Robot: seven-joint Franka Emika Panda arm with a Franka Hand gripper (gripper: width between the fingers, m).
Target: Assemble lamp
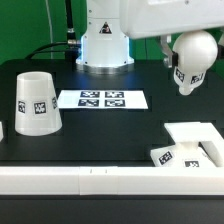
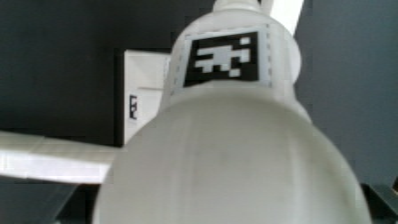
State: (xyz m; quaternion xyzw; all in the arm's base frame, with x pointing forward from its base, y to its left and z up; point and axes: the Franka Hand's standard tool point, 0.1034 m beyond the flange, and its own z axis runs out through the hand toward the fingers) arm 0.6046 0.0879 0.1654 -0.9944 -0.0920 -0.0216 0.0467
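a lamp bulb (image 1: 192,62) hangs in mid-air under the panda arm's gripper (image 1: 174,42), clear of the black table (image 1: 110,135) at the exterior view's right. the square base (image 1: 196,138) lies lower in the frame, tucked into the corner of the white rail (image 1: 80,178). the shade (image 1: 35,102) stands mouth-down, well apart at the exterior view's left, near the marker board (image 1: 102,99).

the likely risk from here is a missed seating. the bulb looks tilted in the grip, and if it comes down off-centre or at an angle it may jam, or shove the base along the rail. a smooth, rounded body held only at one end could also twist or slip on contact.

the claw is set wide, closed on the bulb's upper end. that is judged from the bulb hanging free, with the fingers showing on either side of it in the exterior view. in the wrist view the bulb (image 2: 222,140) fills the frame, with what appears to be part of the base (image 2: 139,100) showing behind it.
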